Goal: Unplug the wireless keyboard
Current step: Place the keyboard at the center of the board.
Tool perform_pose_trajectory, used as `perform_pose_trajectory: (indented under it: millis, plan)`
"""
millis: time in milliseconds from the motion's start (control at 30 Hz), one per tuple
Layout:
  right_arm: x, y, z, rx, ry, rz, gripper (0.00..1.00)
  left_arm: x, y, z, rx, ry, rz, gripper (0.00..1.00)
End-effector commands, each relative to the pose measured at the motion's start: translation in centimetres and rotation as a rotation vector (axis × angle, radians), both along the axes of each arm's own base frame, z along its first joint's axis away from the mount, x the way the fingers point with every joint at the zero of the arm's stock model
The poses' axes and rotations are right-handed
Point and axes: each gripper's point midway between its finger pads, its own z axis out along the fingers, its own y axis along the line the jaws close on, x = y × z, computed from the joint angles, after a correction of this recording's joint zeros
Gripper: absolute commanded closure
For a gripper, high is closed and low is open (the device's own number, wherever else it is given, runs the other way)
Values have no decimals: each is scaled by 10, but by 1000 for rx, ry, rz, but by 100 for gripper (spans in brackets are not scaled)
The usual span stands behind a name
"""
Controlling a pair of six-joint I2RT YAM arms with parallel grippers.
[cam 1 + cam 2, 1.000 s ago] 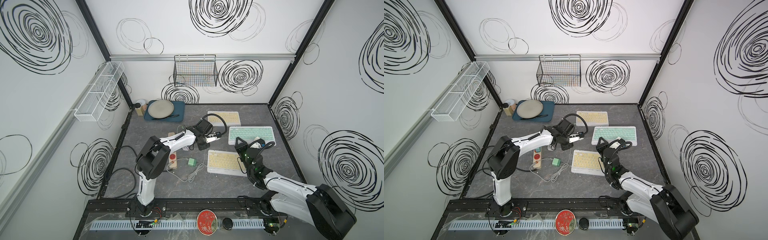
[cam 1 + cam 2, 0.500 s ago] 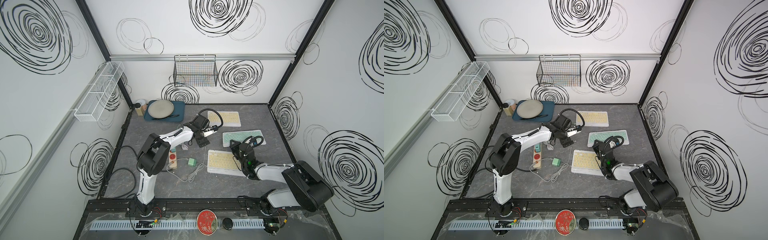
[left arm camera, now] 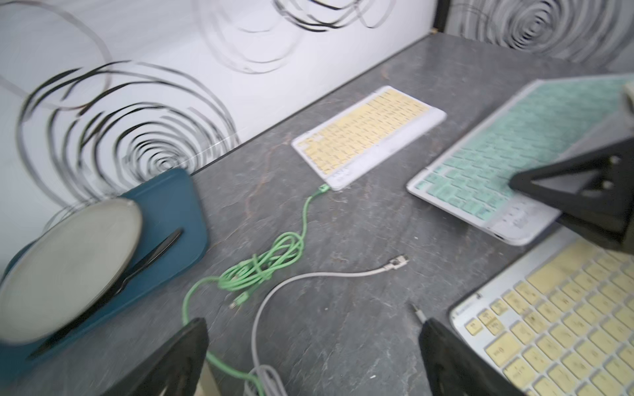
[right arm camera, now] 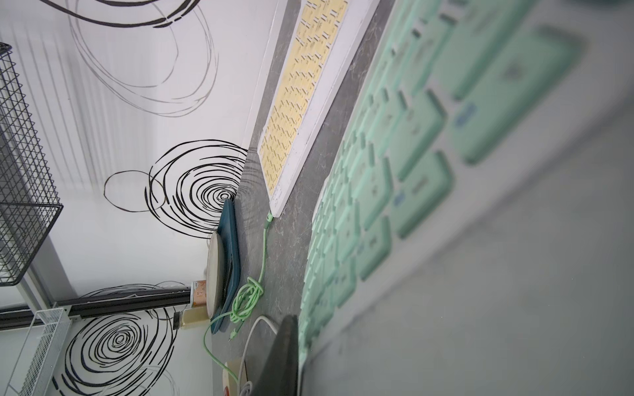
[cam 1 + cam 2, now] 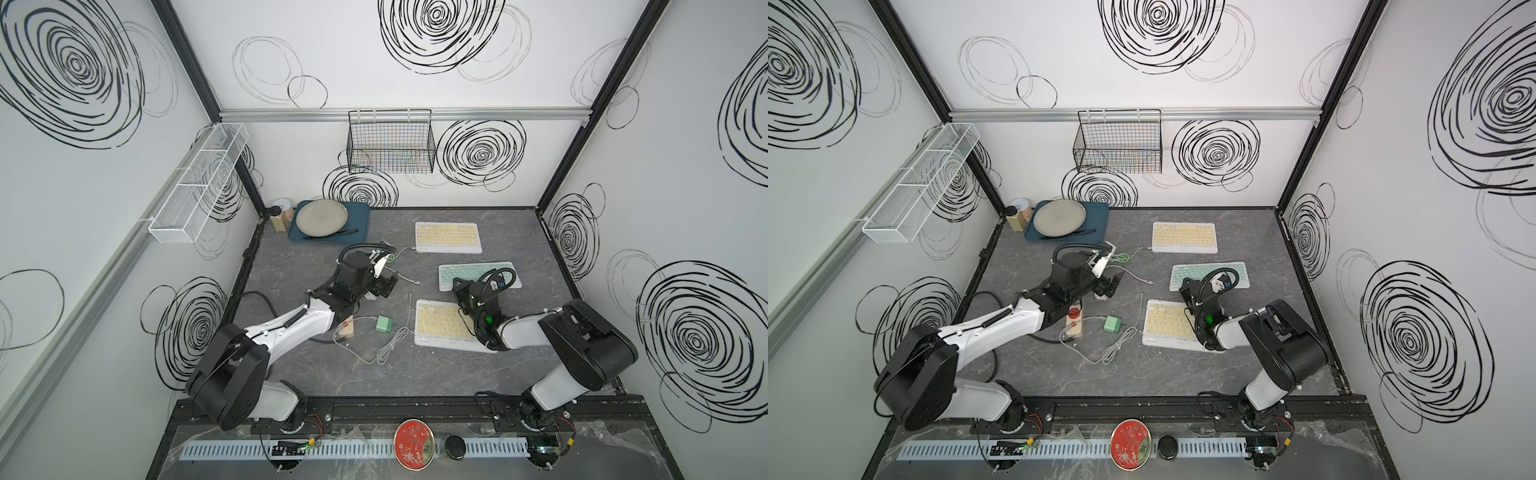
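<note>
Mint-green keys of the white wireless keyboard (image 3: 507, 144) sit under the right gripper (image 3: 528, 185), its jaws closed on the keyboard's edge, one finger over the keys, while the white charging cable (image 3: 329, 274) lies loose, its metal plug (image 3: 396, 263) apart from the keyboard, so the unplugging looks done. The left gripper (image 3: 312, 332) hangs wide open and empty over cable slack, just beside a green braided cable (image 3: 302, 219) plugged into the far yellow-keyed keyboard (image 3: 367, 130). A low retreat could snag those loops and tug that keyboard; a sideways lift by the right arm could drag the mint one.
</note>
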Motion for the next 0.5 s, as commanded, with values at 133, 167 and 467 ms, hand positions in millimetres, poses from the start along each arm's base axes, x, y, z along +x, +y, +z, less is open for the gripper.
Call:
perform_pose_trajectory:
  millis: [133,167,467]
  plan:
    - [27,22,15,112,-92,19,100,-2,94,-2,-316,-94,408,1]
    - [29,24,12,110,-85,24,97,-9,101,-4,-325,-119,418,0]
    - [36,40,17,63,-98,41,44,-36,159,-26,-421,-202,586,1]
